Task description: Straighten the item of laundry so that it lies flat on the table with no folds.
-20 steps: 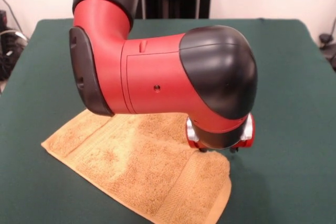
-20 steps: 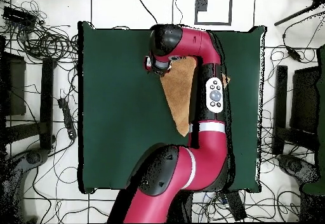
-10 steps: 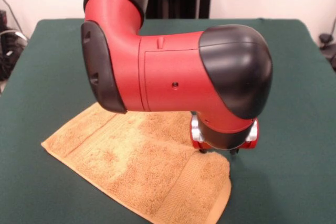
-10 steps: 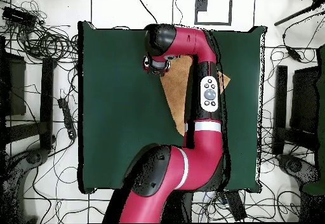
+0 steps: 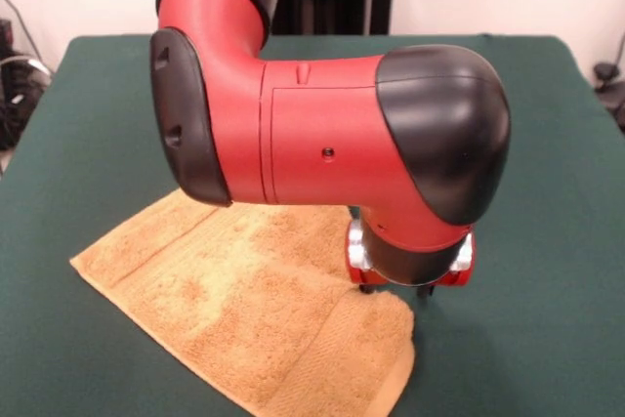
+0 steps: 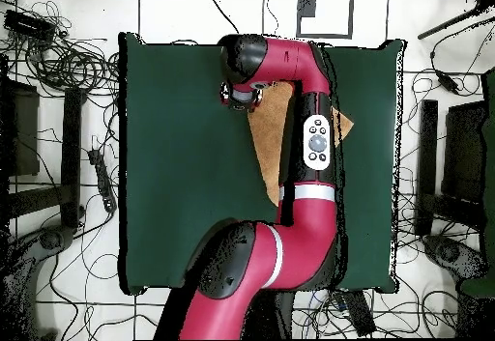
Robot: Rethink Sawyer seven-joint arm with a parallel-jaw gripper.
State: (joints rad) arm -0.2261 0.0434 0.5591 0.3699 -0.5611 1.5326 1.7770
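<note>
The item of laundry, a golden-orange terry towel, lies on the dark green table near the front edge, spread out but skewed, with a woven band running along its near side. In the overhead view the towel shows as a narrow wedge beside the arm. My gripper hangs under the arm's red and black wrist, down at the towel's right edge. The same gripper sits by the towel's top left corner in the overhead view. The arm hides the towel's far part.
The bulky red arm fills the middle of the front view above the towel. Cables and stands lie on the floor around the table. Open green cloth lies to the right of the gripper in the front view.
The wrist has moved right, then slightly back left and lower. The towel's near right corner has shifted left and its left corner has slid a little further left.
</note>
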